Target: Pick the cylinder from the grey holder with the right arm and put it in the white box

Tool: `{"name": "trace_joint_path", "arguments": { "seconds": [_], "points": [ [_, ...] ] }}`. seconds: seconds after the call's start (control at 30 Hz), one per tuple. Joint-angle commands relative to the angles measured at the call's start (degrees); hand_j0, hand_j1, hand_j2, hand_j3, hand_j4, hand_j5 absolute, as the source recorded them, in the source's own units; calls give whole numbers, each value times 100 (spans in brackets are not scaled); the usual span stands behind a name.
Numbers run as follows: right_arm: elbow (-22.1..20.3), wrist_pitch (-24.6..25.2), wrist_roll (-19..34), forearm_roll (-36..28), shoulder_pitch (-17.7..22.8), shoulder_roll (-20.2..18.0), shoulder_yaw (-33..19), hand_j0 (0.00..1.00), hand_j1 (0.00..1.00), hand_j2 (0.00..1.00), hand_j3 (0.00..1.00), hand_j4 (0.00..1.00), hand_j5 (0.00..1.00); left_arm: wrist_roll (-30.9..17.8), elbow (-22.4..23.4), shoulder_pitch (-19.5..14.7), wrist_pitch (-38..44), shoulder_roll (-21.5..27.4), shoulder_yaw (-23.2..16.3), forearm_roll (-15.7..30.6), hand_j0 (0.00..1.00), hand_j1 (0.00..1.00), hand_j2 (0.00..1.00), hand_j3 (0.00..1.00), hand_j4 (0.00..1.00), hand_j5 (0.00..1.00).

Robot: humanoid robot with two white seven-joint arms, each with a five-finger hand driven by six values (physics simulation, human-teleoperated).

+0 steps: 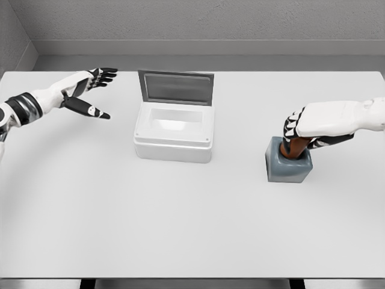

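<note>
Between right-hand fingers [293, 125] — cylinder [296, 146]

Brown cylinder [299, 146] upright in grey holder [289, 165]; white box [174, 135] open

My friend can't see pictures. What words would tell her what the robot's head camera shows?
A white robot's right hand wraps its fingers around a brown cylinder standing in a grey holder on a white table. To the left sits a white box with its lid standing open. The left hand hovers open at the far left.
</note>
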Motion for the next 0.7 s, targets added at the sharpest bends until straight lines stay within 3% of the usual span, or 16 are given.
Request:
{"name": "trace_joint_path", "arguments": {
  "seconds": [0.0, 0.47, 0.53, 0.67],
  "points": [
    [-7, 14, 10, -30, -9, -4, -7, 43, 43, 43, 43, 43, 43, 1, -2, 0, 0, 70, 16, 37, 100, 100, 100, 100, 100, 100],
    [-104, 14, 318, -22, -176, -4, -130, 40, 40, 40, 40, 40, 40, 1, -20, 0, -17, 70, 86, 37, 100, 100, 100, 100, 100, 100],
    [-130, 14, 320, -13, -176, -4, -130, 40, 40, 40, 40, 40, 40, 1, -20, 61, -35, 70, 306, 28, 100, 100, 100, 100, 100, 100],
    [-192, 14, 320, -13, -281, -4, -138, 40, 40, 40, 40, 40, 40, 1, -20, 70, -35, 70, 332, 20, 100, 100, 100, 100, 100, 100]
  ]
}}
